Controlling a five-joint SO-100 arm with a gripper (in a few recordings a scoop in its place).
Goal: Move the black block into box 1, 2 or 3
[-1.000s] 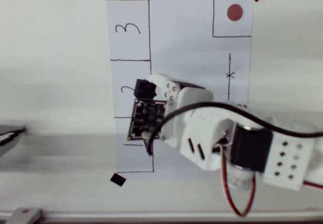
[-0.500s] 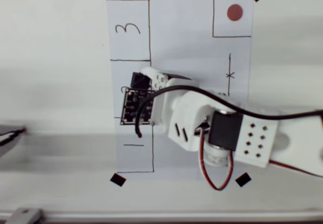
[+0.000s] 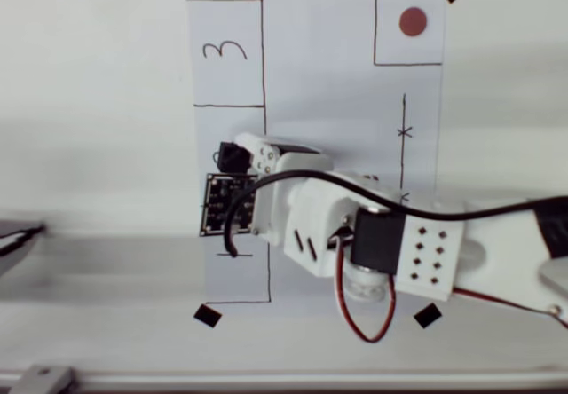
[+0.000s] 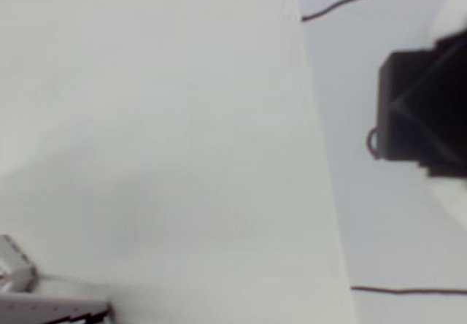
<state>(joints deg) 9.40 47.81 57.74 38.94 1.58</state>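
Note:
In the overhead view the white arm reaches in from the right, and my gripper (image 3: 230, 155) is shut on the black block (image 3: 233, 160). It holds the block over the middle box (image 3: 207, 128), the rectangle drawn on white paper below the one marked "3" (image 3: 226, 51). The block hides most of the box's number. In the wrist view the black block (image 4: 408, 105) fills the right edge, over the paper. A curl of pen writing shows just left of it.
The lowest drawn rectangle (image 3: 240, 279) is partly under the arm. A square with a red dot (image 3: 412, 22) sits at the paper's top right. Black tape squares (image 3: 207, 316) mark the paper's corners. A table edge runs along the bottom.
The arm has swung left, carrying the black block from the right line of the middle box to further inside it. The lower-right tape square has come into view.

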